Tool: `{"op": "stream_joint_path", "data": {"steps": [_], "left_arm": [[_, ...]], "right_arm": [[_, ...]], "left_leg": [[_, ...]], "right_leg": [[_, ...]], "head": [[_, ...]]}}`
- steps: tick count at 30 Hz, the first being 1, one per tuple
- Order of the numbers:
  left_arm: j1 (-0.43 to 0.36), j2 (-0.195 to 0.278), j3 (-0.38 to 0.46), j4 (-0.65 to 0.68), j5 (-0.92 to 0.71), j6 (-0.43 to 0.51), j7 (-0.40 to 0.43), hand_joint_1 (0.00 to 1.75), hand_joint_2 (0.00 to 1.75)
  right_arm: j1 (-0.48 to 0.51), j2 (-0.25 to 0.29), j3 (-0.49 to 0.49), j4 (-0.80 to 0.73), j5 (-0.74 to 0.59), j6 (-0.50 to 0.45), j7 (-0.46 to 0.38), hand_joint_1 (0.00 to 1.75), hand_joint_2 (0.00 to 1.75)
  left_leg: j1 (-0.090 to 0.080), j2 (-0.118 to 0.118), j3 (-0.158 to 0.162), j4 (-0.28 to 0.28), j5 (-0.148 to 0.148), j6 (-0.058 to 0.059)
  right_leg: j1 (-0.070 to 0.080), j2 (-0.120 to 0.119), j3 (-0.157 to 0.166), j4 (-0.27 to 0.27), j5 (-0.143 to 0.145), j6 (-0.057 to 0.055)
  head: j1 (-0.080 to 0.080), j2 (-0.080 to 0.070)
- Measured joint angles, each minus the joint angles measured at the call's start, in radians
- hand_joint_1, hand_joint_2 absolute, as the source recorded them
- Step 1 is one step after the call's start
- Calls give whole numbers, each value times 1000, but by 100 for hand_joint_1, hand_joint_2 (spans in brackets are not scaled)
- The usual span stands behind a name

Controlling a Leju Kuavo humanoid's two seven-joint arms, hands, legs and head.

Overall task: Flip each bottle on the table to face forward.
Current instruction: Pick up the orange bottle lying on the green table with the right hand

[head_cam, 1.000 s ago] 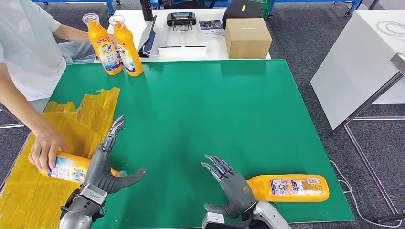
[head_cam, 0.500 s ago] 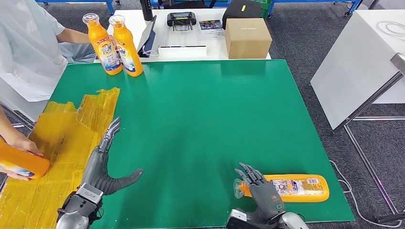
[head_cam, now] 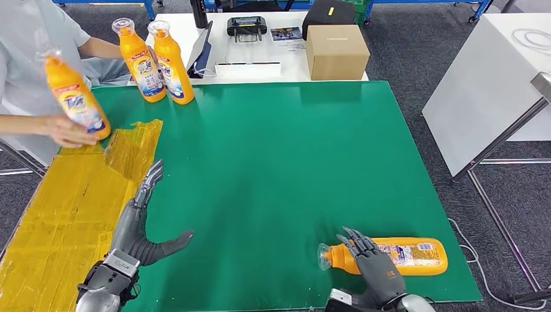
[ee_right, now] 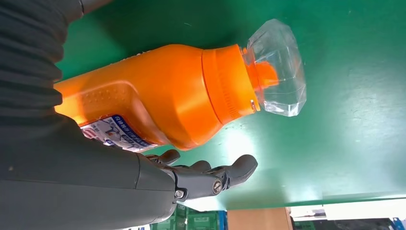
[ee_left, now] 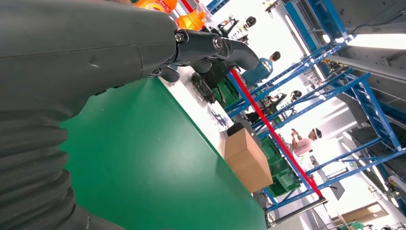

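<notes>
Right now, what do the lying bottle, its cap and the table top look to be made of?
Lying bottle: likely opaque orange plastic, smooth and glossy, with soft highlights, a pebbled patch on one side and a printed paper or film label.
Cap: clear hard plastic, faceted; the orange spout shows through it.
Table top: green mat, matte with faint sheen; could be rubber or vinyl.

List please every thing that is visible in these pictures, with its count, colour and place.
lying bottle: 1, orange with clear cap, near right part of the green mat.
standing bottles: 2, orange, far left corner of the mat.
held bottle: 1, orange, in the person's hand.
yellow sheet: 1, left side of the table.
cardboard box: 1, brown, on the white table behind.
left robot hand: 1, grey, fingers spread, over the mat edge.
right robot hand: 1, grey, open over the lying bottle.
</notes>
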Motion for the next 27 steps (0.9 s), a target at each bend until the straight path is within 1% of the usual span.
{"op": "stream_joint_path", "data": {"steps": [6, 13, 19, 27], "left_arm": [[0, 0, 0, 0, 0, 0, 1, 0, 175], [1, 0, 9, 0, 0, -8, 3, 0, 175], [4, 0, 20, 0, -1, -18, 16, 0, 175], [6, 0, 25, 0, -10, -20, 29, 0, 175]], "right_arm": [[8, -10, -2, -4, 6, 0, 5, 0, 175], [23, -26, -22, -24, 51, 4, 42, 0, 175], [47, -61, -47, -52, 85, 22, 90, 0, 175], [74, -82, -83, -77, 104, 34, 107, 0, 175]], "left_leg": [[0, 0, 0, 0, 0, 0], [0, 0, 0, 0, 0, 0], [0, 0, 0, 0, 0, 0], [0, 0, 0, 0, 0, 0]], "right_leg": [[0, 0, 0, 0, 0, 0], [0, 0, 0, 0, 0, 0], [0, 0, 0, 0, 0, 0], [0, 0, 0, 0, 0, 0]], "head": [[0, 0], [0, 0], [0, 0], [0, 0]]}}
